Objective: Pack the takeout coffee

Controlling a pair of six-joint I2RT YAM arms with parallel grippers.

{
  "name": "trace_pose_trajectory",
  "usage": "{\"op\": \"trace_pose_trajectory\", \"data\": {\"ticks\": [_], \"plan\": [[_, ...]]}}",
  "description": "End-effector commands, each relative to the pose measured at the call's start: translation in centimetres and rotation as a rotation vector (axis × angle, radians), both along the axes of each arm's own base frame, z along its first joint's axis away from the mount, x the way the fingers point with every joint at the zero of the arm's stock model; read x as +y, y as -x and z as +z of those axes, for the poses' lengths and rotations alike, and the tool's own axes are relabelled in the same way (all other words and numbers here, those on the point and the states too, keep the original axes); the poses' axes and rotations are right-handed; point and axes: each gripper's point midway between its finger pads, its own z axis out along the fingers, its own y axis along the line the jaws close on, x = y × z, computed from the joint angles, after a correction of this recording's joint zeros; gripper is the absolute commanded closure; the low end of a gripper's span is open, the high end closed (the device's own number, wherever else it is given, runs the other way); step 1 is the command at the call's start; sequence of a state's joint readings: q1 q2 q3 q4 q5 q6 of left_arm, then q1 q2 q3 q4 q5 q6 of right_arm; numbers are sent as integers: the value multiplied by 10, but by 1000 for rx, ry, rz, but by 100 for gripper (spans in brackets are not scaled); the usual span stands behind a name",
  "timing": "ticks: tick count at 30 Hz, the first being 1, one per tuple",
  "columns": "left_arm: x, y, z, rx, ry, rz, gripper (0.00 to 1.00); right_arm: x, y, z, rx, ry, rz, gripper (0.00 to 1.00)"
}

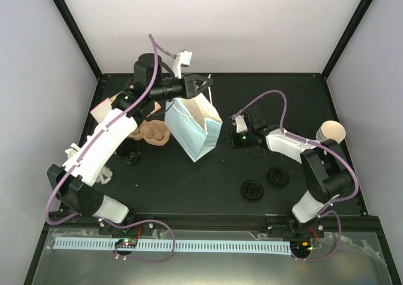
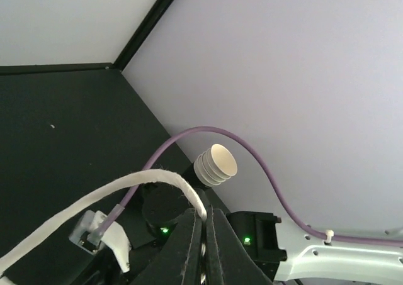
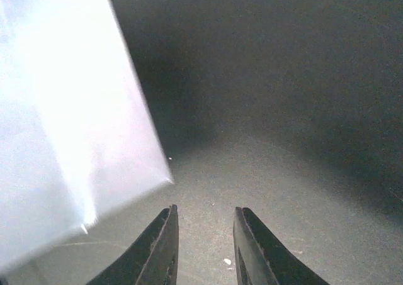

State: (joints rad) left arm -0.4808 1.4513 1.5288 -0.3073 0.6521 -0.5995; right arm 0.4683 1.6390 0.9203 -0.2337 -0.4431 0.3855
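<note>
Brown pulp carrier [image 1: 154,133] lies left of centre on the surface [image 1: 189,178]. Left gripper [image 1: 201,83] is clamped on the white rope handle [image 2: 94,200] of the pale blue paper bag [image 1: 196,131], which hangs above mid-surface. Right gripper [image 3: 204,247] is just right of the bag, fingers slightly apart, nothing between. Black lid [image 1: 252,189] and second black lid [image 1: 278,176] are front right. Paper cup stack [image 1: 330,133] is at the far right.

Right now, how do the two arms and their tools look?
The left arm and right arm alike have white shells over black joints. A purple cable runs along each, and small green lights glow near the wrists. The left tool and right tool each end in two slim black fingers.
</note>
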Motion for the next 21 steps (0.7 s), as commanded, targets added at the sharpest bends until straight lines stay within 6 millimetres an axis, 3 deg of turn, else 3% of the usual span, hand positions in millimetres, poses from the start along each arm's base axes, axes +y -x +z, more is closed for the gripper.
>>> {"op": "trace_pose_trajectory", "data": {"ticks": [1,8,21], "plan": [[-14,6,18,-40,7,-52,98,5,-6,4,-38,11,25,74],[-26,7,30,-73,13,-75,98,7,-3,6,-43,7,45,74],[-54,-20,-1,5,-10,-110,98,-5,-14,-11,-36,88,-28,74]]}}
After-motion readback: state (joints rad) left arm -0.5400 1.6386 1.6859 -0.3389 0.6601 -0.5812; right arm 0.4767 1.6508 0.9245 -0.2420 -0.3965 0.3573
